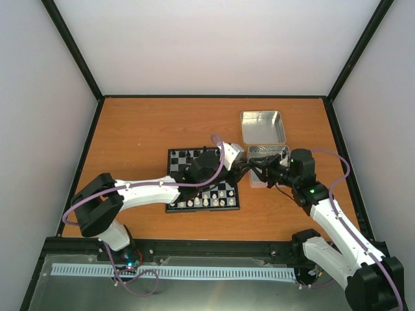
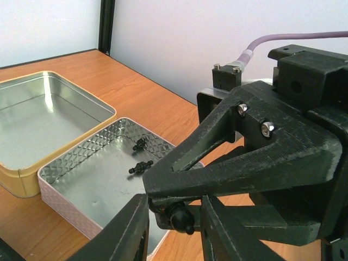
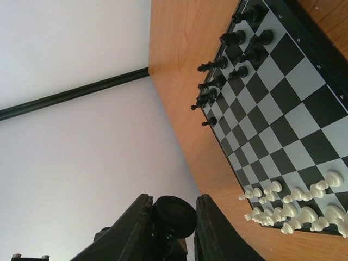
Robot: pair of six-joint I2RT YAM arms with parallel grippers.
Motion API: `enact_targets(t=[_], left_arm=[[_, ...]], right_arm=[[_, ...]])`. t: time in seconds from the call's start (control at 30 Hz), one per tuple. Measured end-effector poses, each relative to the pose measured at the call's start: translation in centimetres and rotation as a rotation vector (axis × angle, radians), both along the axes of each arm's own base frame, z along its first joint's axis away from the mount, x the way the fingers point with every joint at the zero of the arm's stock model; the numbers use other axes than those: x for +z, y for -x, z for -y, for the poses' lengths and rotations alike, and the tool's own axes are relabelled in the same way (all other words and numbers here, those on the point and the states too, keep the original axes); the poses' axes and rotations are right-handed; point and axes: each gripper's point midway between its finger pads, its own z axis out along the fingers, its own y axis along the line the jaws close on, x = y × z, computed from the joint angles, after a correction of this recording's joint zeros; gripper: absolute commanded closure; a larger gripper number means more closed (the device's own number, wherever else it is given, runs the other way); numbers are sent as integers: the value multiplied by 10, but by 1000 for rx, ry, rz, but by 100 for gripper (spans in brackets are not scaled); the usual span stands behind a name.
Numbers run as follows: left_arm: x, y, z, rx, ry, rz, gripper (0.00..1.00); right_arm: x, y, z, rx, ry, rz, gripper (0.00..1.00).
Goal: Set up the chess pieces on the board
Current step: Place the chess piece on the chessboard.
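My two grippers meet in the air between the board (image 1: pixel 201 208) and the patterned tin (image 1: pixel 267 154). My right gripper (image 3: pixel 173 224) is shut on a black chess piece (image 3: pixel 175 215), whose round base faces its camera. In the left wrist view that piece (image 2: pixel 181 216) pokes head-first out of the right gripper's fingers (image 2: pixel 228 174). It lies between the fingers of my left gripper (image 2: pixel 174 231), which is open, with narrow gaps on both sides. Several black pieces (image 3: pixel 234 38) stand at the board's far edge. Two more black pieces (image 2: pixel 140 166) lie in the patterned tin (image 2: pixel 81 185).
White pieces (image 3: pixel 293 209) fill two rows on the board's near side. An empty gold-rimmed tin (image 1: pixel 262 126) sits behind the patterned one. The left arm (image 1: pixel 149 191) stretches across the board. Black-framed walls enclose the wooden table (image 1: pixel 142 129).
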Motion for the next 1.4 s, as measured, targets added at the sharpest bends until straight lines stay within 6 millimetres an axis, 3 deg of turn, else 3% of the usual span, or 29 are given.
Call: enact_targets(t=[0.2, 0.27, 0.57, 0.83, 1.07, 1.3, 1.4], left_arm=[[4, -1, 2, -11, -11, 31, 96], [5, 0, 3, -17, -18, 38, 99], [-1, 0, 3, -23, -57, 32, 99], [-16, 2, -6, -20, -228, -68, 99], [-38, 7, -60, 45, -414, -212, 99], [-43, -13, -127, 198, -483, -365, 99], [-49, -14, -144, 196, -502, -460, 99]], right_arm=[[0, -1, 0, -3, 2, 2, 77], [-1, -2, 1, -7, 4, 2, 72], [-9, -1, 3, -2, 49, 1, 33], [-18, -9, 22, -48, 168, 34, 27], [-19, -12, 32, -23, 304, 117, 28], [-36, -7, 45, -4, 444, 105, 29], [-37, -8, 52, -16, 494, 101, 29]])
